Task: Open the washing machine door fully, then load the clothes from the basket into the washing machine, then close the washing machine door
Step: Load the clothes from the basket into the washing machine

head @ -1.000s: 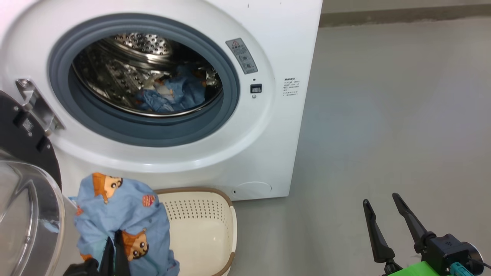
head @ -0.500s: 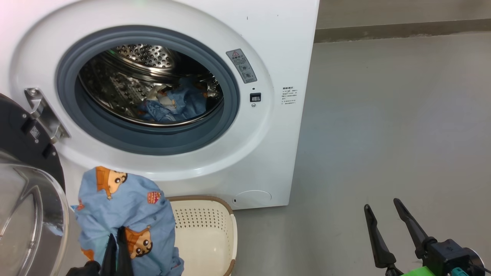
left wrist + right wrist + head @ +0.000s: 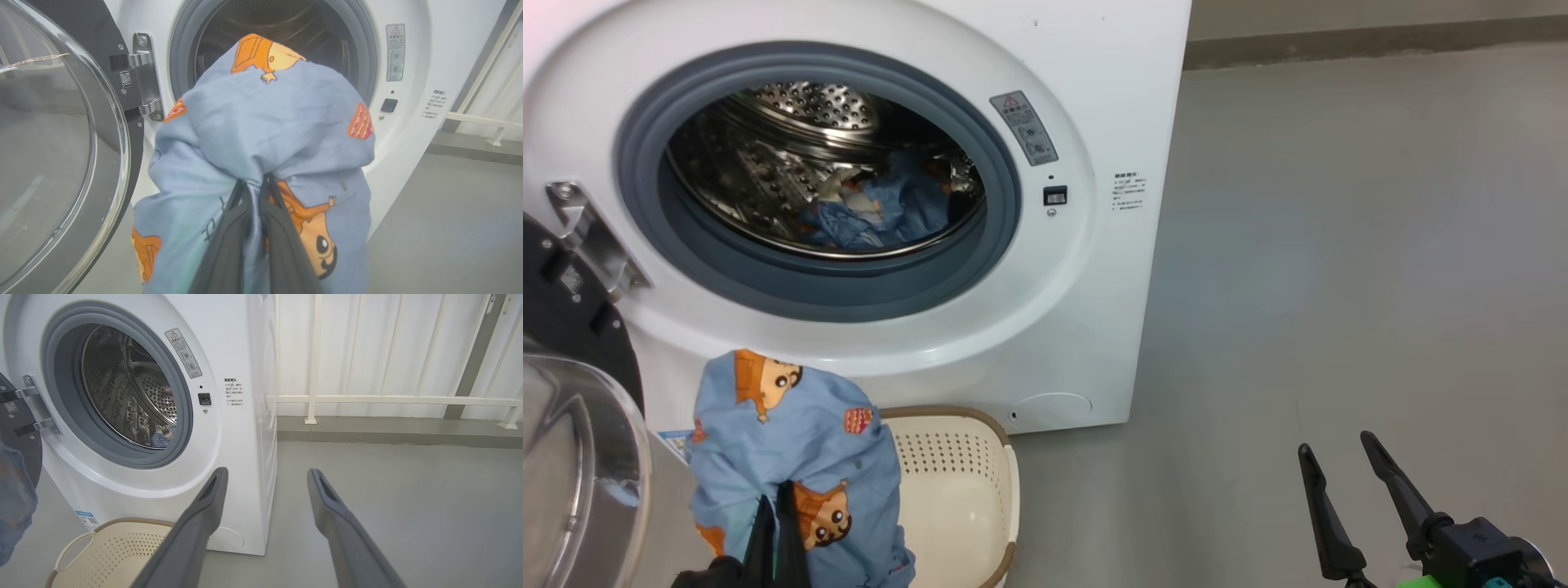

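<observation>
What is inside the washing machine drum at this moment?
Crumpled blue clothes with a white patch lie low in the steel drum. The drum's front floor is hidden behind the grey seal, so anything there cannot be seen.

- A smooth grey floor [image 3: 1339,245] is seen, evenly lit.
- A raised grey kerb [image 3: 388,433] is set along its far edge.
- A white railing [image 3: 392,400] is mounted before a white wall [image 3: 359,343].
</observation>
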You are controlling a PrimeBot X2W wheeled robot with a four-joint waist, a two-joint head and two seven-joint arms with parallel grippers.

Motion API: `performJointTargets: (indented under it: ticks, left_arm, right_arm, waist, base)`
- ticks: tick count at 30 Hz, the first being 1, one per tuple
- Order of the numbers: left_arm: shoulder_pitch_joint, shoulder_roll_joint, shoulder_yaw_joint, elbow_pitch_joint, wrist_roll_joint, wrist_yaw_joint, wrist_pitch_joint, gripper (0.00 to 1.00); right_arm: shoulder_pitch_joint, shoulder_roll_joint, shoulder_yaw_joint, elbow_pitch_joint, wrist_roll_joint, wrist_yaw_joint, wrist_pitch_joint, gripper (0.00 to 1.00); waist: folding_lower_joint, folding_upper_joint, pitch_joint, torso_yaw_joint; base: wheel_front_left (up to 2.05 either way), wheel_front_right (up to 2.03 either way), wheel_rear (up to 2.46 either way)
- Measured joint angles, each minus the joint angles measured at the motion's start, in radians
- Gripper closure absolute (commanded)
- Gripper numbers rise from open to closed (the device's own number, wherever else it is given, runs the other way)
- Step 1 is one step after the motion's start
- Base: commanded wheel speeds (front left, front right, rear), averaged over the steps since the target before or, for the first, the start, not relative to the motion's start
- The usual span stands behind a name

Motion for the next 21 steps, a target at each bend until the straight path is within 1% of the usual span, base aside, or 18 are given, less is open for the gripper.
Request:
performJointTargets:
  ticks: [4, 13, 16, 21]
  left_arm:
    - [-0.046, 0.000, -0.005, 0.032, 0.000, -0.008, 0.000, 1.00]
    - [-0.286, 0.002, 0.014, 0.160, 0.000, -0.007, 0.000, 1.00]
    - [-0.384, 0.022, 0.029, 0.204, 0.009, -0.007, -0.001, 1.00]
    - [-0.555, 0.081, 0.062, 0.284, 0.019, 0.002, 0.016, 1.00]
  right_arm:
    - [-0.009, 0.000, 0.008, 0.000, 0.010, 0.000, 0.000, 0.00]
    - [-0.099, 0.000, 0.033, 0.002, 0.044, 0.000, 0.000, 0.00]
    - [-0.133, 0.000, 0.047, 0.006, 0.081, 0.000, 0.000, 0.00]
    - [-0.182, -0.001, 0.078, 0.021, 0.102, 0.000, 0.000, 0.00]
  waist:
    - [0.0000, 0.0000, 0.031, -0.013]
    - [0.0000, 0.0000, 0.142, -0.060]
    - [0.0000, 0.0000, 0.187, -0.080]
    - [0.0000, 0.0000, 0.261, -0.124]
  base:
    - [0.00, 0.00, 0.00]
    - [0.00, 0.00, 0.00]
    - [0.00, 0.00, 0.00]
    - [0.00, 0.00, 0.00]
